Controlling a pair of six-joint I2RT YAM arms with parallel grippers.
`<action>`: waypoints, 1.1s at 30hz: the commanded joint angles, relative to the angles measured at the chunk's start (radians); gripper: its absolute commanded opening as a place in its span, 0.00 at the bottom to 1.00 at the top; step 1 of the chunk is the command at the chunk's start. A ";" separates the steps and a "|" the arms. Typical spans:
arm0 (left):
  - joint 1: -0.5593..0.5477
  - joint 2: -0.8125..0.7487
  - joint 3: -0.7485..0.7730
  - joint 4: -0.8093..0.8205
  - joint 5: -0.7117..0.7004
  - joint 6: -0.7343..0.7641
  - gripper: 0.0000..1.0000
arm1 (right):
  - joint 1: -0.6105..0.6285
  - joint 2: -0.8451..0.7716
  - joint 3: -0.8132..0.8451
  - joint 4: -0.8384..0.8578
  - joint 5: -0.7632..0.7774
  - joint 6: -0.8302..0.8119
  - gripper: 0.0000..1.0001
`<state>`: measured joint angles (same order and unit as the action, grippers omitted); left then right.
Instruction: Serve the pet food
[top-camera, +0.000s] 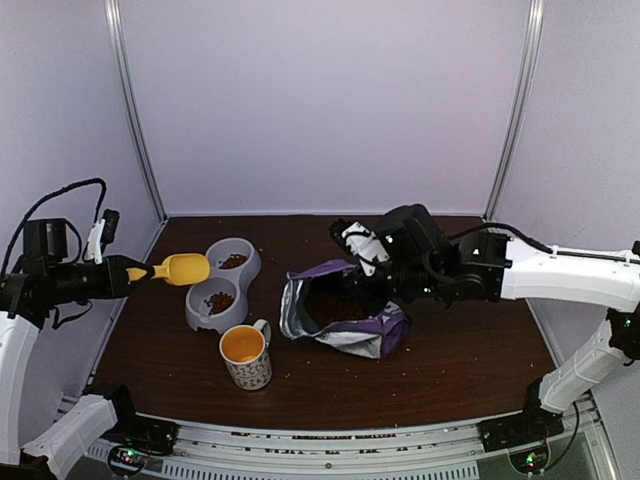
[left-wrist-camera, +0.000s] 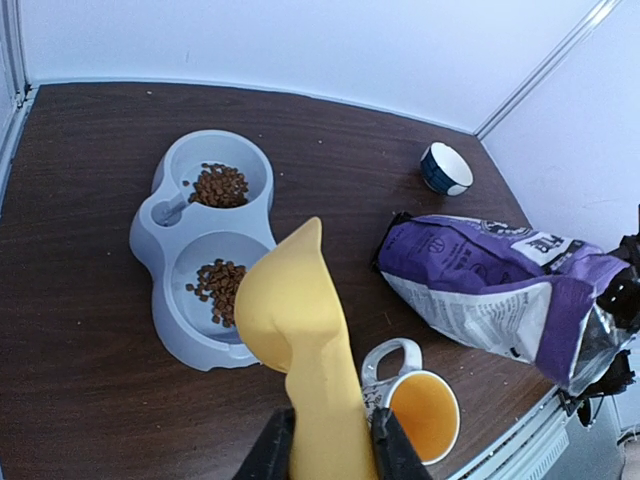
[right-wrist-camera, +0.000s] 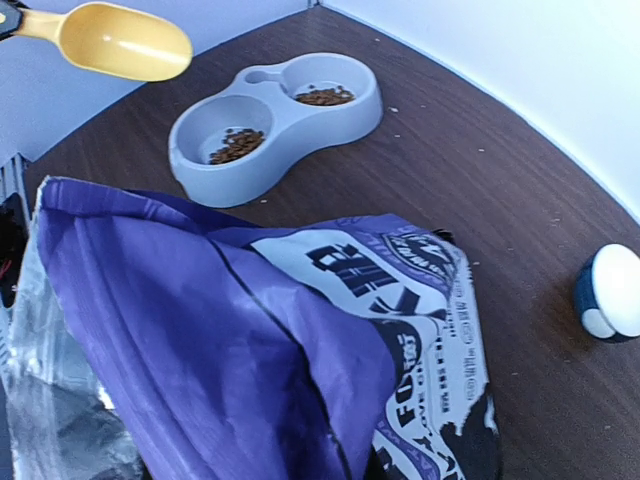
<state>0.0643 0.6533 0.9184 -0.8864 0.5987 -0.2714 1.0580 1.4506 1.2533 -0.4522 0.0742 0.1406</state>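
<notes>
Left gripper (left-wrist-camera: 330, 458): we find it clamped on the handle of the yellow scoop (left-wrist-camera: 292, 315), which is held in the air, empty, just beside the feeder's left side.
Right gripper (top-camera: 370, 275): closed at the bag's raised rim; we cannot tell whether it pinches the foil.
Pet food (left-wrist-camera: 221, 186): small heaps of brown kibble in both bowls of the grey double feeder (left-wrist-camera: 150, 235).
Bag (top-camera: 350, 338): purple, upright, right of the feeder, mouth open.
Mug (top-camera: 246, 357): orange-lined, upright, near the feeder and bag, touching neither.
</notes>
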 joint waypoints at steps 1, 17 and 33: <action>-0.012 -0.033 -0.012 0.044 0.082 -0.007 0.00 | 0.101 0.007 -0.125 0.155 -0.024 0.163 0.00; -0.134 -0.101 -0.035 0.076 0.078 -0.101 0.00 | 0.309 0.207 -0.084 0.206 0.097 0.356 0.00; -0.673 -0.007 0.051 0.157 -0.178 -0.211 0.00 | 0.181 0.153 -0.128 0.180 0.198 0.503 0.00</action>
<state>-0.4976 0.5949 0.8917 -0.8570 0.5251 -0.4534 1.2732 1.6367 1.1473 -0.2317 0.1925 0.5682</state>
